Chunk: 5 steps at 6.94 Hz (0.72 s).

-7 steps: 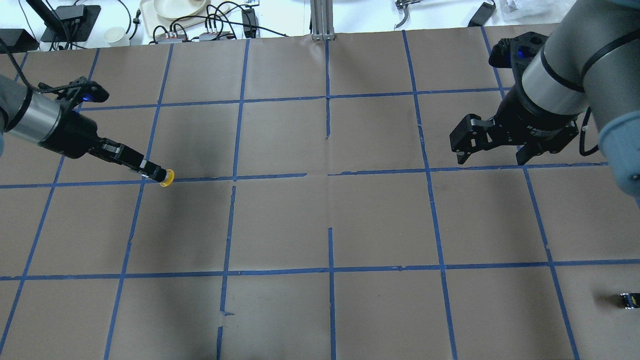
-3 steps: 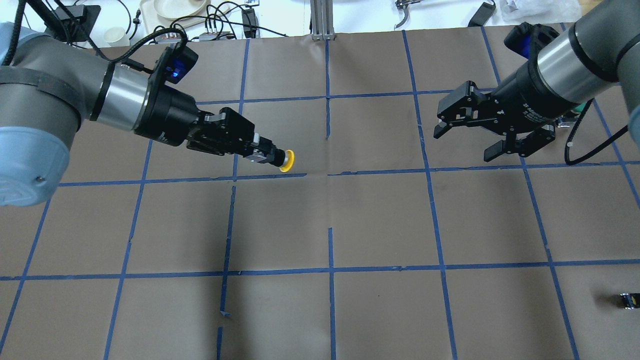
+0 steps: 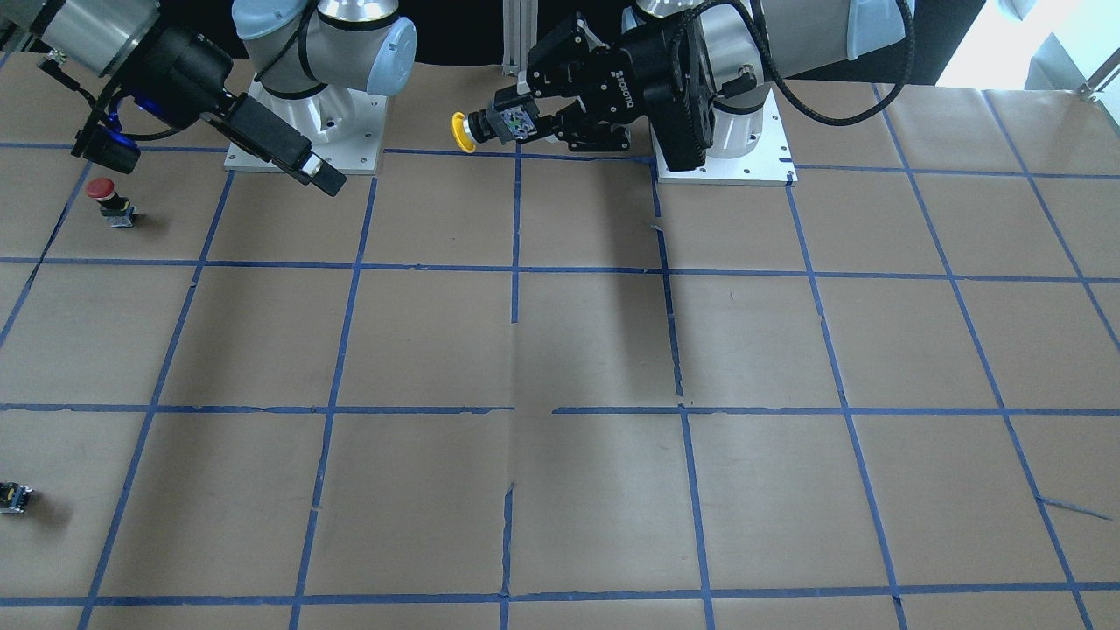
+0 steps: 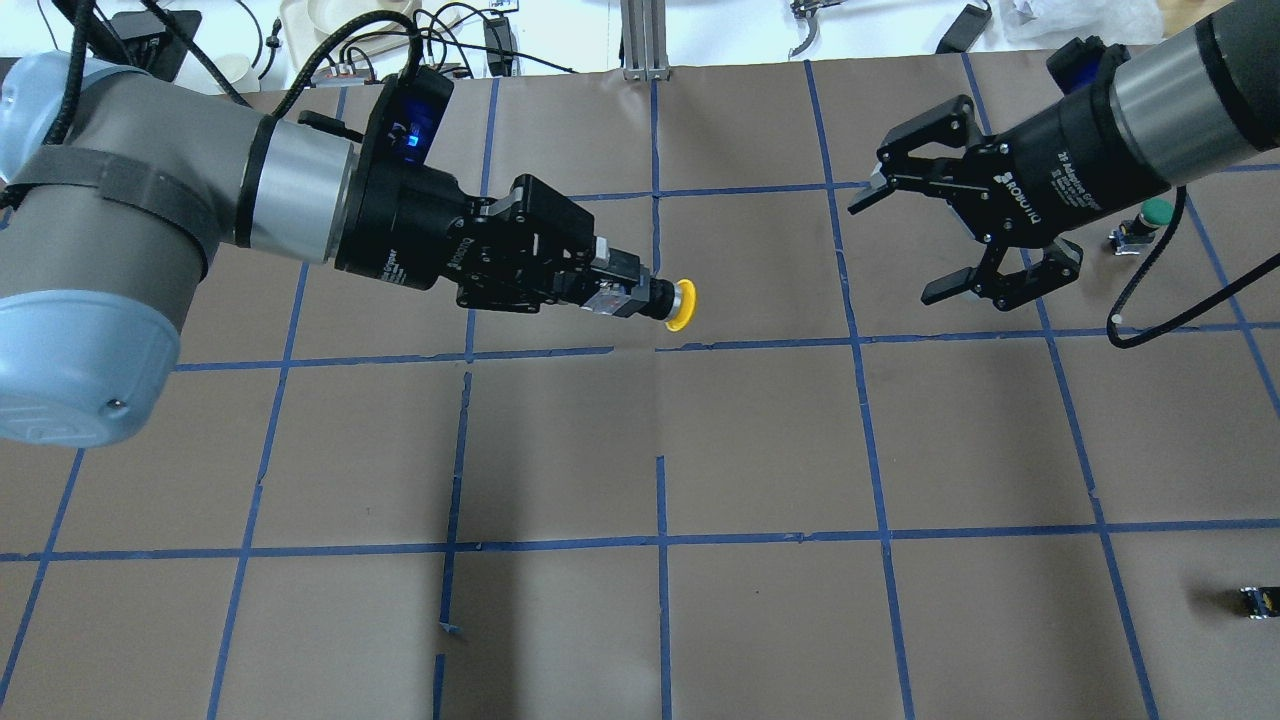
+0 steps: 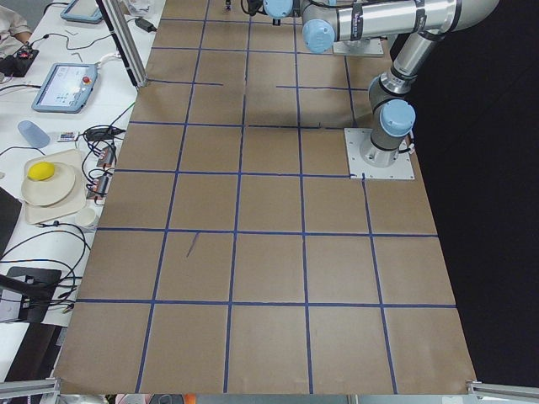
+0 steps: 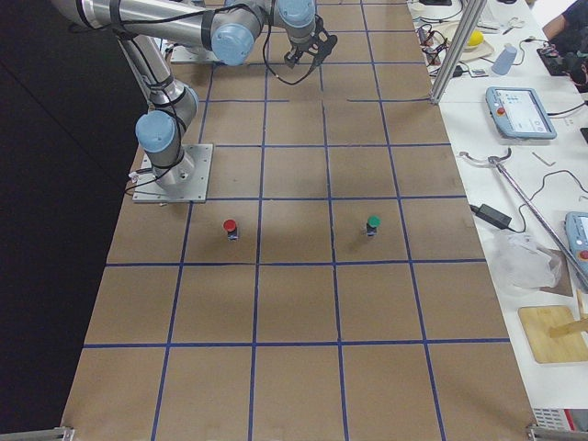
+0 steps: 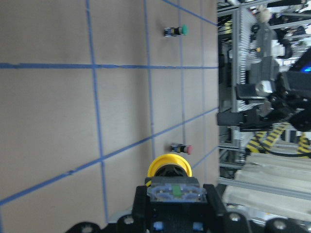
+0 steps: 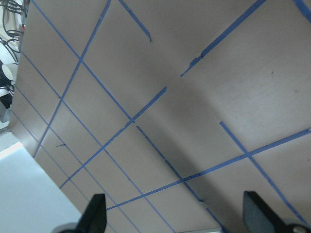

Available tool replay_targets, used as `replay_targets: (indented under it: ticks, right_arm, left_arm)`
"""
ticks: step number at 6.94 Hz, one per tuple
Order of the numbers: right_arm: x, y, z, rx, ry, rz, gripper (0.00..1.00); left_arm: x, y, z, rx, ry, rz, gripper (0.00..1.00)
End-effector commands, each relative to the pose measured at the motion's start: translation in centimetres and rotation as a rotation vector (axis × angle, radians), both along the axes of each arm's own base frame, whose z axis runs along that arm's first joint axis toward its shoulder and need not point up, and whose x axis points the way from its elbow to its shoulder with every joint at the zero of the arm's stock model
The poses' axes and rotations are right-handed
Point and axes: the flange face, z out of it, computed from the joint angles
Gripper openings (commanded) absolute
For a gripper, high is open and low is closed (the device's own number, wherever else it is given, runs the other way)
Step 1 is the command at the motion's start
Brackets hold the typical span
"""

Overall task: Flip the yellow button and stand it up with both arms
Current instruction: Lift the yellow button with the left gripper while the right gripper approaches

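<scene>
Now | yellow button (image 4: 668, 301) moved centreward in left jaws | right jaws wide

Table (image 4: 760, 450): red button (image 3: 107, 199), green button (image 6: 372, 223)

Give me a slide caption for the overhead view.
Left tool holds the yellow button sideways, cap pointing toward the open right tool.

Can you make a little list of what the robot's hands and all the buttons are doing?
Left gripper: jaws shut on yellow button, held sideways above the table, cap toward the right gripper
Right gripper: jaws wide open, empty
Red button: standing on the table
Green button: standing on the table
</scene>
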Motion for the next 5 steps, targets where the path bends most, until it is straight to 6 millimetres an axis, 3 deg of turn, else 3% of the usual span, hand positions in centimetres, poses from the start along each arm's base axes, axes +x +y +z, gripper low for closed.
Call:
replay_targets:
  ticks: [1,3,5]
  right_arm:
    - [1.1,1.2,1.8,0.105,-0.128,-0.126,1.0]
    - [2.0,2.0,3.9,0.188,-0.263,-0.232,1.0]
    - [3.1,5.0,4.6,0.229,-0.27,-0.235,1.0]
  left_arm:
    - [-0.8,-0.6,0.8,0.023,0.173,0.015,0.04]
    - [-0.9,-0.6,0.8,0.03,0.236,0.02,0.02]
    - [-0.9,-0.6,0.8,0.033,0.245,0.022,0.02]
